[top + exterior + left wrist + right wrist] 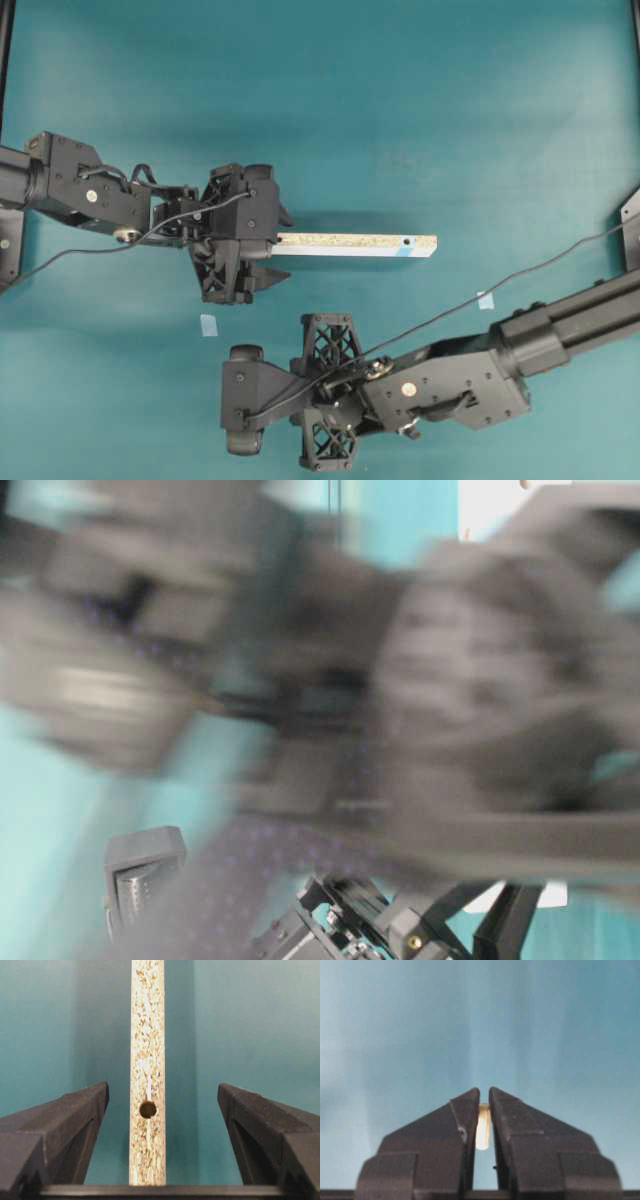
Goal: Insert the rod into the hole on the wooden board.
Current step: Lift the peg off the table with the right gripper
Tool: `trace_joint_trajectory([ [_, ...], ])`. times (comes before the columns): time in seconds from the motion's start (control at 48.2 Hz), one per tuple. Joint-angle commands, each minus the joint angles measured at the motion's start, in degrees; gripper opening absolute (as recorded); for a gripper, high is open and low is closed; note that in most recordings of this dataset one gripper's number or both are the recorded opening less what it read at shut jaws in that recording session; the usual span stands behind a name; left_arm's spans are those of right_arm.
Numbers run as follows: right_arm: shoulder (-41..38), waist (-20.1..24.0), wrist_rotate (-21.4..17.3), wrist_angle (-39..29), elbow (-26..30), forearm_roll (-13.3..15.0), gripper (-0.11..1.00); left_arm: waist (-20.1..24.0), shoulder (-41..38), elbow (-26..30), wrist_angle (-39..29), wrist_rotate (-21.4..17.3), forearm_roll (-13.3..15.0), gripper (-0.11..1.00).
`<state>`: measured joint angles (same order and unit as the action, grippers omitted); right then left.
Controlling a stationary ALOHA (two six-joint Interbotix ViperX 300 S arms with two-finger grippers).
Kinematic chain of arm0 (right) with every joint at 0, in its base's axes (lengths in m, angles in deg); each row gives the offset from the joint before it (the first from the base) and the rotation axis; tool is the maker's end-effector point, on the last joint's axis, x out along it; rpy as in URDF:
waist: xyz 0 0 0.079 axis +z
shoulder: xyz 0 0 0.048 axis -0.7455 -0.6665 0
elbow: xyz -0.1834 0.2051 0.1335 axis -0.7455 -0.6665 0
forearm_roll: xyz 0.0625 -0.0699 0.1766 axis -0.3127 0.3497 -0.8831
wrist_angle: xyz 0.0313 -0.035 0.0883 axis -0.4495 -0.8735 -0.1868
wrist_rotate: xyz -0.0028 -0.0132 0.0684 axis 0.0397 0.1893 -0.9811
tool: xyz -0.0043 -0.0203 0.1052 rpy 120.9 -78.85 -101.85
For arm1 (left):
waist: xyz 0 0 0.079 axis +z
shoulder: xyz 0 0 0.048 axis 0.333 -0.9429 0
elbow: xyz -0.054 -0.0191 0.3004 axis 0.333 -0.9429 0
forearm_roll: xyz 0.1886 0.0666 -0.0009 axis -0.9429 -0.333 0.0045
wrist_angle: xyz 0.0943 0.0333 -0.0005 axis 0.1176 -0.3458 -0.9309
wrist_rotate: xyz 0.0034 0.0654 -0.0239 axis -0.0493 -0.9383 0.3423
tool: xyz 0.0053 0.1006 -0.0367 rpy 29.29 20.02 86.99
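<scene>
The wooden board [355, 245] lies flat on the teal table, long and speckled, running left to right. The hole [407, 243] sits near its right end, by the light-blue patch [405, 252]. My left gripper [162, 1088] is open and straddles the board's [147, 1050] plain left end, where a dark hole [148, 1109] shows. Both fingers stand well apart from the board. The rod [483, 1127], a short cream peg, is pinched upright between the fingers of my right gripper [484, 1092], which is shut on it. In the overhead view the right gripper's fingertips are hidden under its wrist [245, 400].
Two small pale-blue squares lie on the table, one [208, 325] below the left gripper and one [486, 300] near the right arm. A black cable [450, 312] runs along the right arm. The table-level view is filled by a blurred arm close to the lens.
</scene>
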<state>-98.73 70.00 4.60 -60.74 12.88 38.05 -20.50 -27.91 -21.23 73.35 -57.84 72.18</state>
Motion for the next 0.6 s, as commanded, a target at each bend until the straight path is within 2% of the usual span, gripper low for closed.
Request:
trace_joint_trajectory([
  [0.0,4.22,-0.53,0.09,0.53,0.35,0.62,0.10,-0.26,1.32,0.09,0.26,0.09,0.00,0.94],
  [0.166,7.03,-1.67,0.26,1.85,-1.05,0.97,0.10,-0.35,1.32,0.00,0.18,0.00,0.00,0.94],
  [0.415,10.99,-2.90,-0.26,10.99,-5.80,5.63,0.10,-0.26,1.32,-0.26,0.18,0.09,0.00,0.94],
  [0.58,13.18,-3.60,-0.35,14.06,-9.40,5.80,0.10,-0.26,1.32,-0.26,0.18,0.00,-0.09,0.94],
])
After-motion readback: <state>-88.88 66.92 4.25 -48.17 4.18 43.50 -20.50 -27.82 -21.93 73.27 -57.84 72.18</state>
